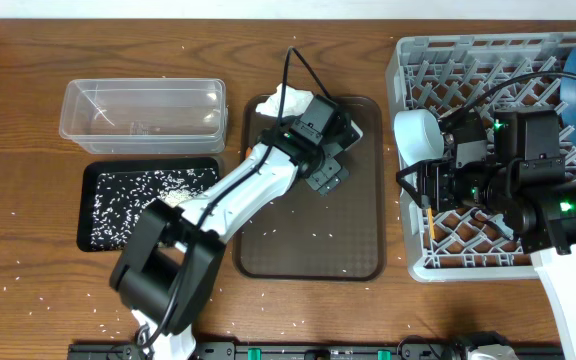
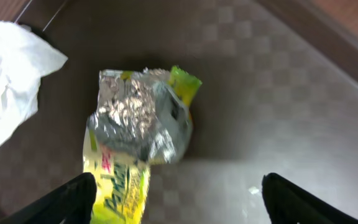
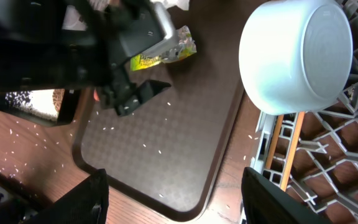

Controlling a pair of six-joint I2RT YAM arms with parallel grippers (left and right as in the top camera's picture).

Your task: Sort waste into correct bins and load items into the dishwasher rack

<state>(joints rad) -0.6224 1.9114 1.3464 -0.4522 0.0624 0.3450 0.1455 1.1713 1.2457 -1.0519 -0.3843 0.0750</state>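
Hovering splayed over the yellow-green wrapper (image 2: 114,193), the left gripper (image 2: 178,186) grips nothing — the right gripper (image 3: 174,190), likewise released, sits below the upper-right white bowl (image 3: 297,53).

This is a robot test bench set up to look like a kitchen clean-up. A left arm (image 1: 238,195) and a right arm (image 1: 568,235) stand at the edge of a bare wooden table (image 1: 28,300). On it sit a grey dish rack (image 1: 438,262), a brown serving tray (image 1: 308,250), a clear tub (image 1: 73,120) and a black tray (image 1: 86,240), with rice (image 1: 148,185) scattered about.
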